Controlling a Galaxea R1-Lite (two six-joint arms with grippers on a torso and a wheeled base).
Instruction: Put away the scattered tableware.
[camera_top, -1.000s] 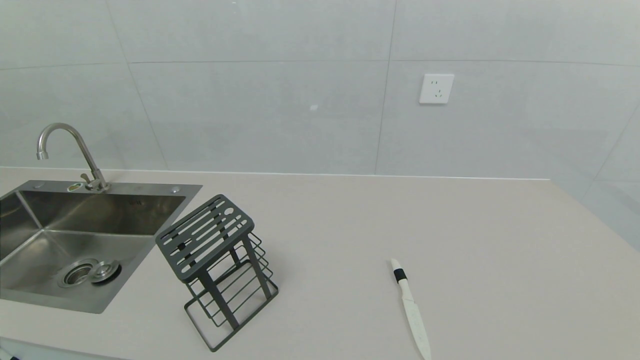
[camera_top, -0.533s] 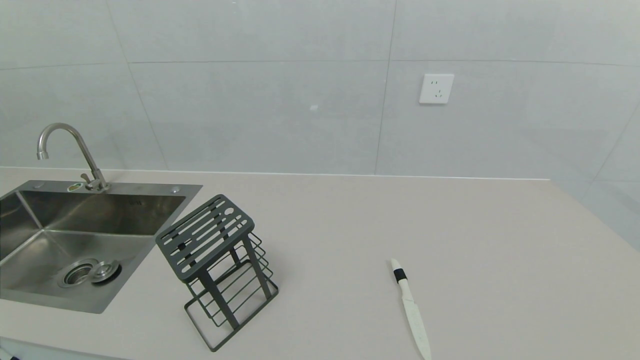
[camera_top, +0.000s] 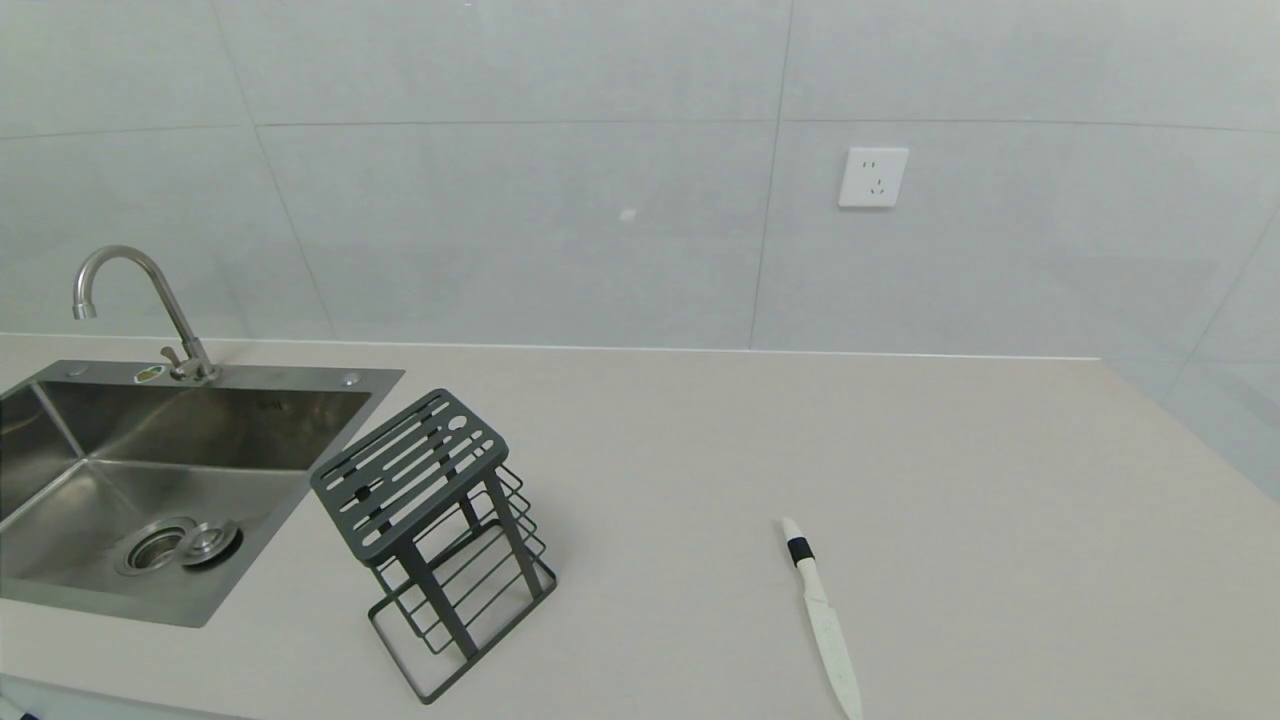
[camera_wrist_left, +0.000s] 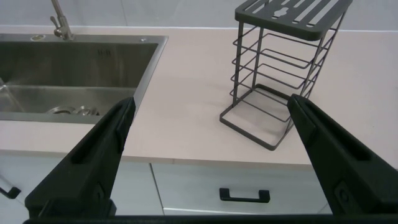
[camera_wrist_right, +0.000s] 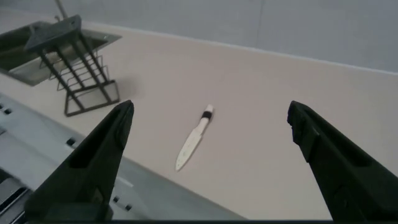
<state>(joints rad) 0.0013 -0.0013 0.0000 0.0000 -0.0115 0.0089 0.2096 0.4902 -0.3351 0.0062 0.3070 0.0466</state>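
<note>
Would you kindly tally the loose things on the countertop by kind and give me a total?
White knife: 1
Dark wire rack: 1
Total: 2

The knife (camera_top: 822, 615) is creamy white from blade to handle, with one black band across the handle. The rack (camera_top: 432, 530) is dark matt grey; its top plate carries a pattern of parallel slots and a few round holes, and its sides are thin wire bars. The worktop (camera_top: 900, 450) is plain pale beige. The sink (camera_top: 250, 378) and tap (camera_top: 130, 290) are silvery steel. The wall (camera_top: 500, 200) is light grey tile with thin darker seams, and the socket (camera_top: 873, 177) on it is white. The drawer front (camera_wrist_left: 186, 186) is white with a black handle (camera_wrist_left: 244, 196). The left tool (camera_wrist_left: 211, 102) and right tool (camera_wrist_right: 210, 107) are black
</note>
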